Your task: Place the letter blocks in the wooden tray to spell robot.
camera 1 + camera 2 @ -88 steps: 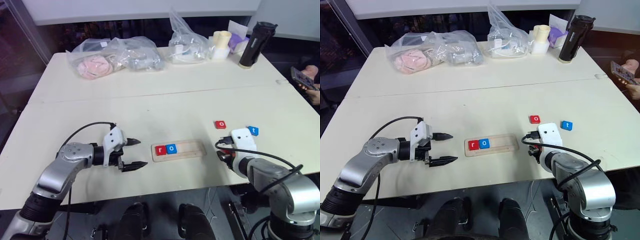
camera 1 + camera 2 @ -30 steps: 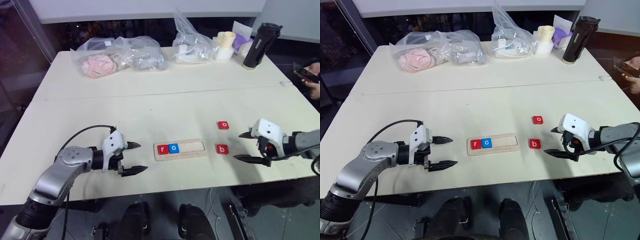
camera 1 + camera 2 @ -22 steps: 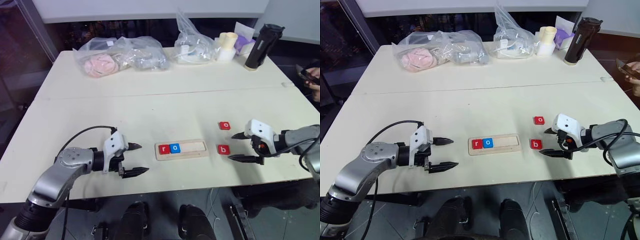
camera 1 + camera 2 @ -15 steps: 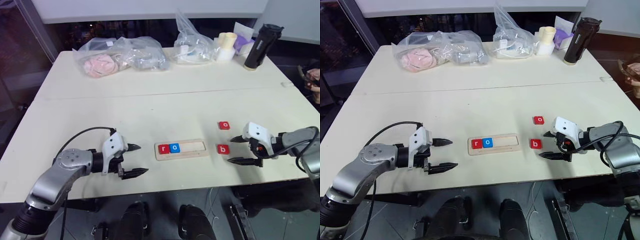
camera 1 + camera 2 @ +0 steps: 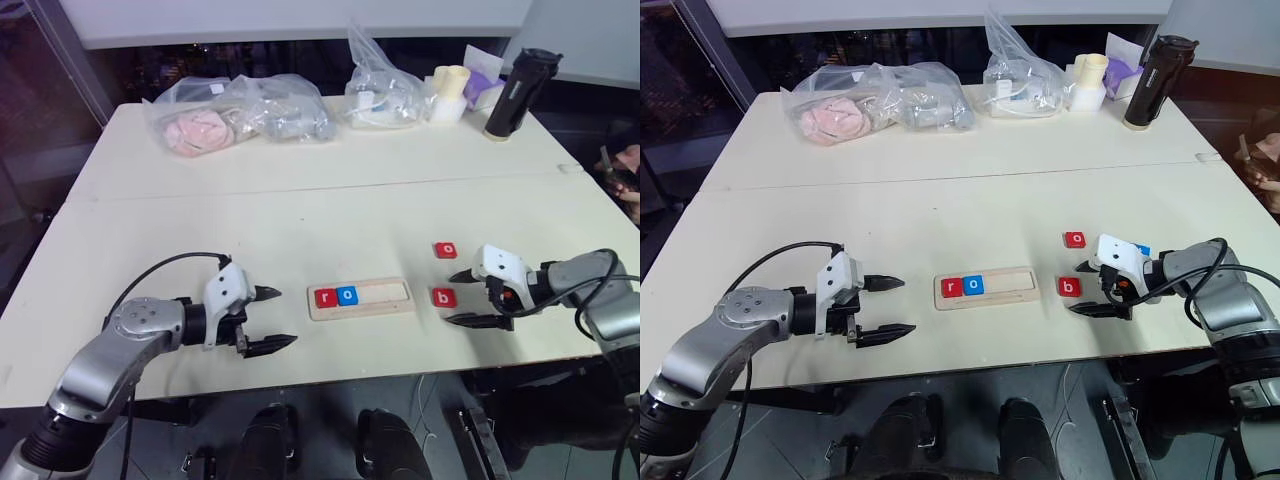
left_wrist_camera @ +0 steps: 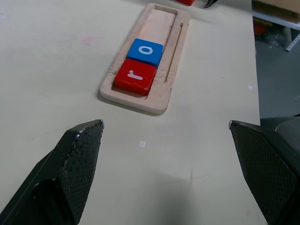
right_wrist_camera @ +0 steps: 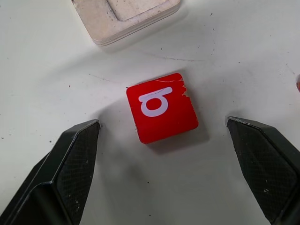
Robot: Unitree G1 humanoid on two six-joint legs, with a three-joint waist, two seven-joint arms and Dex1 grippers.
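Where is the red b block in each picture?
Left eye view: the red b block lies right of the wooden tray.
Right eye view: same spot.
Left wrist view: I cannot tell if it shows.
Right wrist view: between the open right hand's fingers, untouched.
Shared landmark: the tray.

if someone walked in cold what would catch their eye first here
Probably the wooden tray at the middle of the table's near edge, with a red r block and a blue o block at its left end. Next, the right pincer, open, flanking the red b block just right of the tray. The left pincer hangs open left of the tray.
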